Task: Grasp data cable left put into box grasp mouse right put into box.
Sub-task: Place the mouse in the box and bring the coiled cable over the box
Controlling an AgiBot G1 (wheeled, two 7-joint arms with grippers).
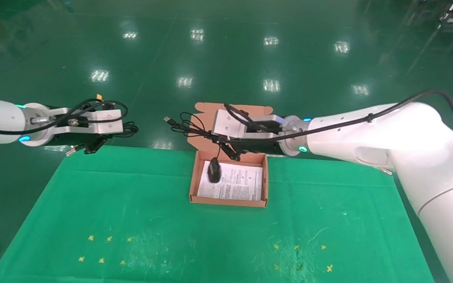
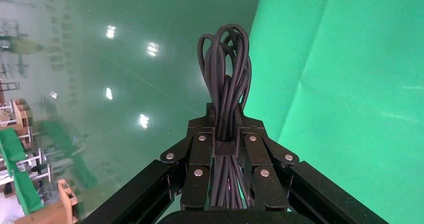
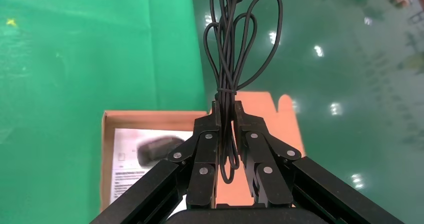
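My left gripper (image 1: 106, 137) hangs past the far left edge of the green cloth, shut on the data cable (image 1: 129, 128). In the left wrist view the thick black looped bundle (image 2: 225, 79) stands out beyond the shut gripper (image 2: 225, 119). My right gripper (image 1: 216, 138) is over the far side of the open salmon box (image 1: 228, 202), shut on the mouse's coiled cord (image 3: 235, 59). The black mouse (image 1: 214, 171) dangles on its cord just over the printed sheet in the box. The right wrist view shows it blurred (image 3: 157, 149) by the gripper (image 3: 226, 111) and the box (image 3: 150, 118).
The box's lid flap (image 1: 207, 108) lies open behind it, past the table's far edge. The cord's USB plug (image 1: 167, 119) sticks out to the left. The green cloth (image 1: 132, 204) carries small yellow cross marks near the front. Shiny green floor surrounds the table.
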